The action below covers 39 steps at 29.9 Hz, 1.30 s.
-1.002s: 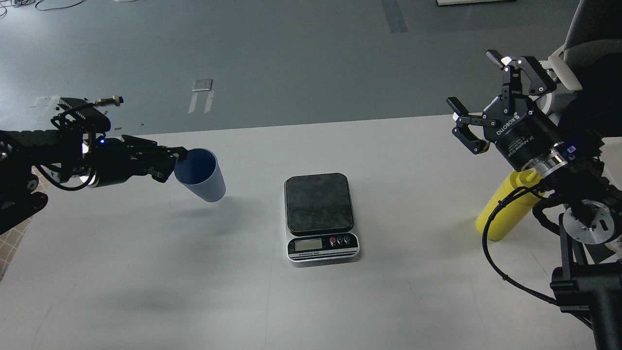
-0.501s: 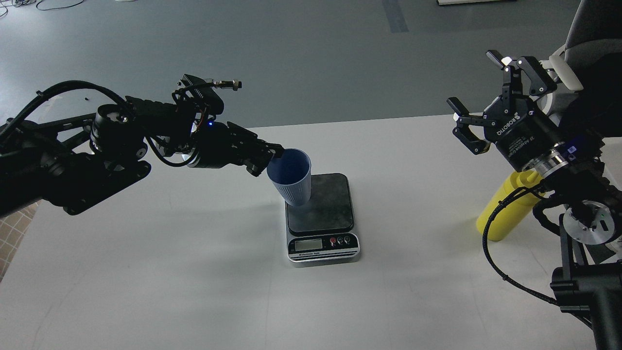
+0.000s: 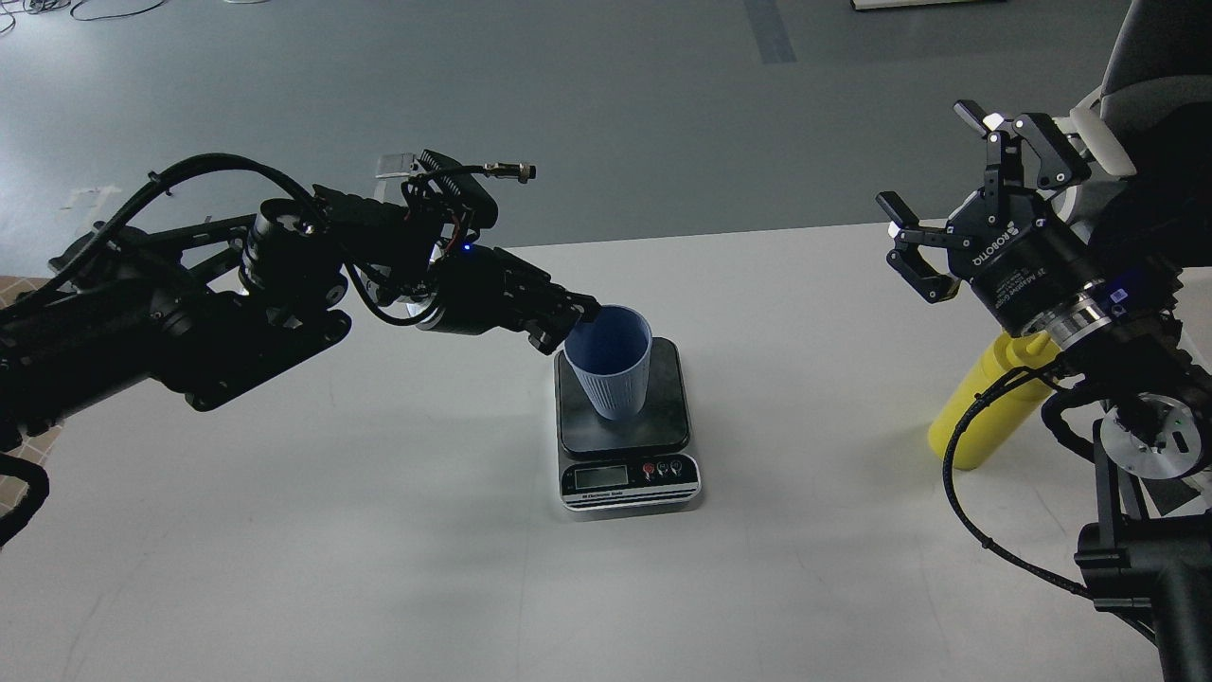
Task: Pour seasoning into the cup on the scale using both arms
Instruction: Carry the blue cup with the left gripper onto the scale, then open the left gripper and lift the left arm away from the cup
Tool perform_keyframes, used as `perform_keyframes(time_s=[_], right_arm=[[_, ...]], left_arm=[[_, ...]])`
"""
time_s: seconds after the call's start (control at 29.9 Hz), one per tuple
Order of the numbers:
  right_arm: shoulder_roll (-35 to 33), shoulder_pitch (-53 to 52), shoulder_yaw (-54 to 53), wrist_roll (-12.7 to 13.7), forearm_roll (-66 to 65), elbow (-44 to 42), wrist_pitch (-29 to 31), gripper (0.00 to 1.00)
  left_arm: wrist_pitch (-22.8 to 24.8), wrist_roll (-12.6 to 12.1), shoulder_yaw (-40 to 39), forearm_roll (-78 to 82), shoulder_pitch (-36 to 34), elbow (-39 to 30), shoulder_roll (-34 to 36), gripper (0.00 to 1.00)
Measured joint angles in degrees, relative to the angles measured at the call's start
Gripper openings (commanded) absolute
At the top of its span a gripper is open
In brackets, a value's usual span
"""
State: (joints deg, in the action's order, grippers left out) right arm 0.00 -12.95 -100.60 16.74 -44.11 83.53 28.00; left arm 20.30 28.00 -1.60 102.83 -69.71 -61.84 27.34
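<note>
1. Now the left pincer point(image 3: 571, 325) reaches in from the left over the white table point(image 3: 379, 530), its fingers closed on the left side of the rim of the cup point(image 3: 610, 365).
2. That cup, light blue and ribbed, stands nearly upright, mouth up, over the dark weighing plate of the scale point(image 3: 625, 424); whether its base rests fully on the plate cannot be told.
3. With the left pincer at the cup's upper left edge, the body of the cup hangs below and to the right of the fingers.
4. At the scale's front, facing the robot, its silver strip shows a small display and three small buttons; the reading is too small to make out.
5. Over on the right, the right pincer point(image 3: 956, 194) is held high above the table, pointing up and to the left, its two fingers spread wide with nothing between them.
6. Below it and partly hidden behind its wrist and cables, the seasoning point(image 3: 985, 412) stands on the table, a yellow bottle, not touched by the fingers.
7. Seasoning and scale stand well apart, with bare table between them.
</note>
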Motion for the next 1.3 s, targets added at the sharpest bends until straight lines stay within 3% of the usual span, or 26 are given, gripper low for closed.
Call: perform_keyframes(time_s=[0.23,0.5,0.73,0.9,0.94,1.0,1.07,1.1,1.14,1.3], right_arm=[[0.00,0.37,-0.19,-0.01,0.00,0.31,0.00,1.00],[0.00,1.32,-0.87,-0.01,0.08,0.41,0.00,1.00],[0.00,1.64,-1.09,-0.02,0.07,0.38,0.00,1.00],[0.00,1.64,-1.10,-0.04,0.00,0.32,0.00,1.00],[0.00,1.64,-1.10,-0.04,0.00,0.32,0.00,1.00],[0.00,1.63,-1.10,-0.04,-0.01,0.31,0.00,1.00],[0.00,1.62,-1.09,-0.04,-0.03,0.19,0.00,1.00],[0.00,1.62,-1.08,-0.04,-0.06,0.12,0.00,1.00],[0.00,1.62,-1.05,-0.04,-0.09,0.05,0.00,1.00],[0.00,1.73,-0.94,-0.04,-0.10,0.00,0.00,1.00]], left_arm=[[0.18,0.00,0.00,-0.08,0.42,1.45,-2.63,0.00],[0.18,0.01,0.06,-0.37,0.52,9.41,-6.08,0.00],[0.59,-0.02,0.09,-0.18,0.61,9.43,-6.23,0.00],[3.70,-0.03,-0.12,-0.29,-0.27,7.93,-5.92,0.01],[4.42,-0.03,-0.18,-0.39,-0.38,7.74,-5.85,0.15],[5.36,-0.02,-0.59,-0.74,-0.44,7.50,-5.69,0.29],[5.81,-0.02,-1.35,-1.55,-0.44,7.27,-5.61,0.56],[5.91,-0.02,-2.00,-2.28,-0.44,7.06,-5.58,0.79],[5.93,-0.02,-2.62,-3.07,-0.45,6.87,-5.55,0.87],[5.93,0.00,-4.22,-6.45,-0.51,6.54,-5.28,0.89]])
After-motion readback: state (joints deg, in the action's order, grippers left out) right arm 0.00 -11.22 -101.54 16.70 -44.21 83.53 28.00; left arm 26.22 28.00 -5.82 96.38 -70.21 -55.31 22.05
